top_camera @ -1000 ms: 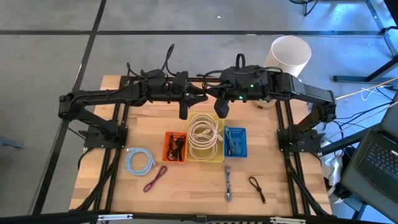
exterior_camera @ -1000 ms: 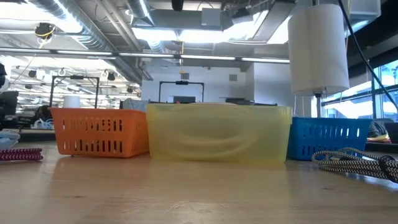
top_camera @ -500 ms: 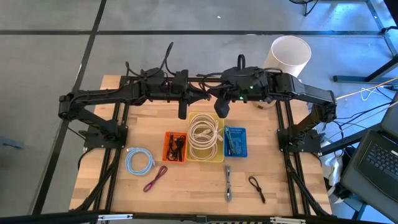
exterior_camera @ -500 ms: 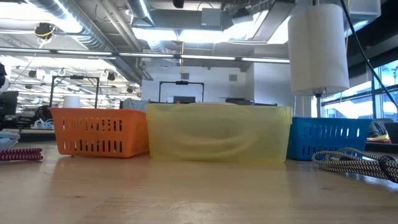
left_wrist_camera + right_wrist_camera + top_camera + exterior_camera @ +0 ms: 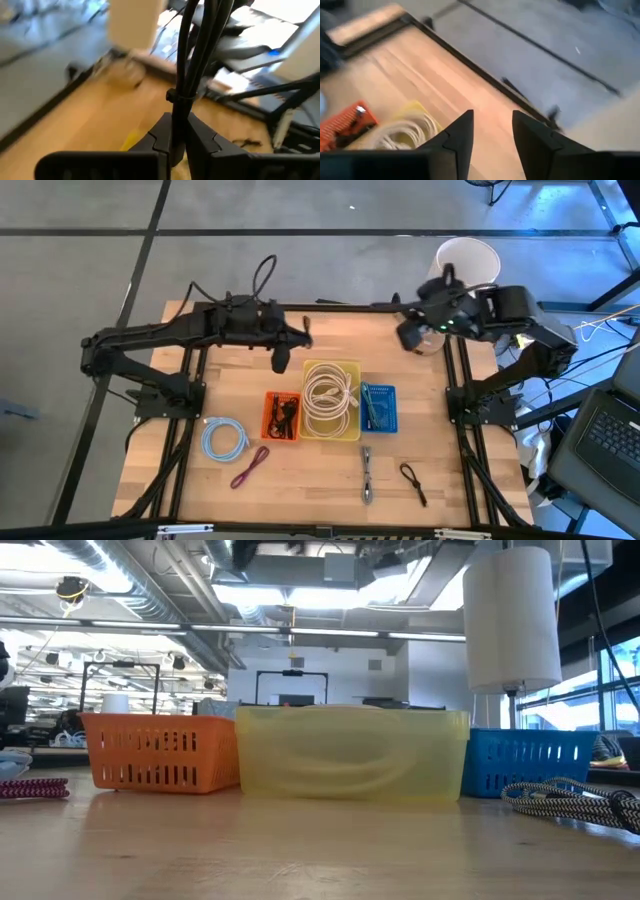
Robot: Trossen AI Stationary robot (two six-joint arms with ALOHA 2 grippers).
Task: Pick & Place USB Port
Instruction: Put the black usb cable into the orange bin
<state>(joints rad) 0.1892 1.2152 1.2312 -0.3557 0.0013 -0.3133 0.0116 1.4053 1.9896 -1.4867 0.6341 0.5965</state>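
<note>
My left gripper (image 5: 300, 335) hangs over the table's far middle, just beyond the yellow bin (image 5: 331, 398), shut on a black cable bundle (image 5: 176, 95) bound by a tie. In the left wrist view the bundle rises out of the gripper (image 5: 177, 142). My right gripper (image 5: 408, 335) hovers near the table's far right corner, beside the white tub (image 5: 468, 265), open with nothing between its fingers (image 5: 492, 135). Neither gripper shows in the low view. My left gripper pinches the black cable bundle between its two fingers, just below the tie (image 5: 179, 125). The fingers point roughly level toward the table's right and lie across the bundle. The bundle stands up out of the fingers, clear of the table.
An orange basket (image 5: 282, 416), the yellow bin with a white cable coil and a blue basket (image 5: 378, 407) stand in a row at mid-table. Loose cables lie nearer: a light blue coil (image 5: 223, 440), a magenta one (image 5: 250, 467), a braided one (image 5: 367, 475), a black one (image 5: 413, 483).
The two grippers met above the yellow bin's far side and have parted. My right arm has swung away toward the table's far right corner and turned. My left gripper has drawn a little toward the table's left.
</note>
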